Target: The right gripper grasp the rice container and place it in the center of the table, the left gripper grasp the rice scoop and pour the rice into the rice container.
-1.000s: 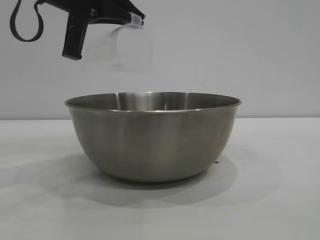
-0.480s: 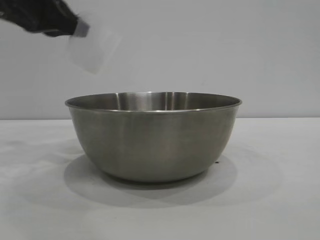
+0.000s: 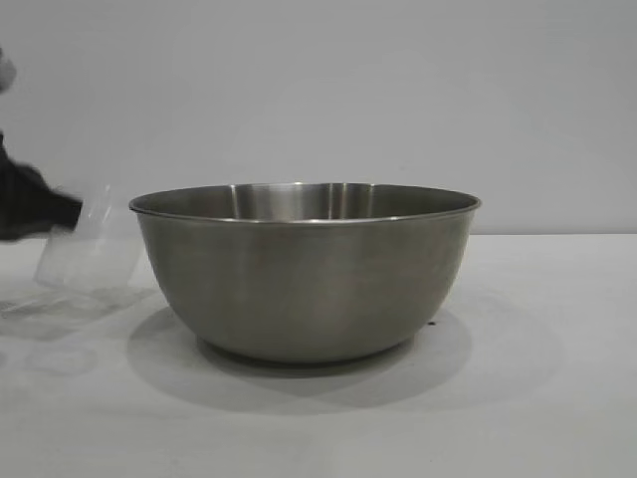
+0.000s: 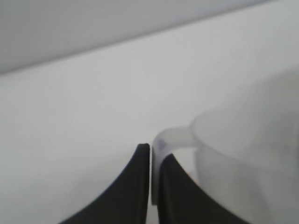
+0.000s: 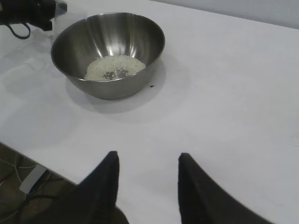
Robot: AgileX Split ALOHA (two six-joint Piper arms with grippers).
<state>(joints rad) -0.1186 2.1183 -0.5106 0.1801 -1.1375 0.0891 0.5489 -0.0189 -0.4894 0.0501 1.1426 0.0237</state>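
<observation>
The rice container (image 3: pixel 304 269), a wide steel bowl, stands on the white table (image 3: pixel 537 398). In the right wrist view the rice container (image 5: pixel 65 51) holds a patch of white rice (image 5: pixel 114 67). My left gripper (image 3: pixel 40 204) is low at the far left, shut on the handle of the translucent rice scoop (image 3: pixel 90 254), which hangs just left of the bowl, close above the table. In the left wrist view my left gripper (image 4: pixel 152 154) pinches the rice scoop (image 4: pixel 243 158) by its handle. My right gripper (image 5: pixel 147 161) is open and empty, well back from the bowl.
The table's near edge shows in the right wrist view, with a cable and a white box (image 5: pixel 30 179) on the floor below it. A plain grey wall stands behind the table.
My left gripper has carried the scoop from high above the bowl's left rim down and left, to just above the table beside the bowl. The bowl has not moved.
</observation>
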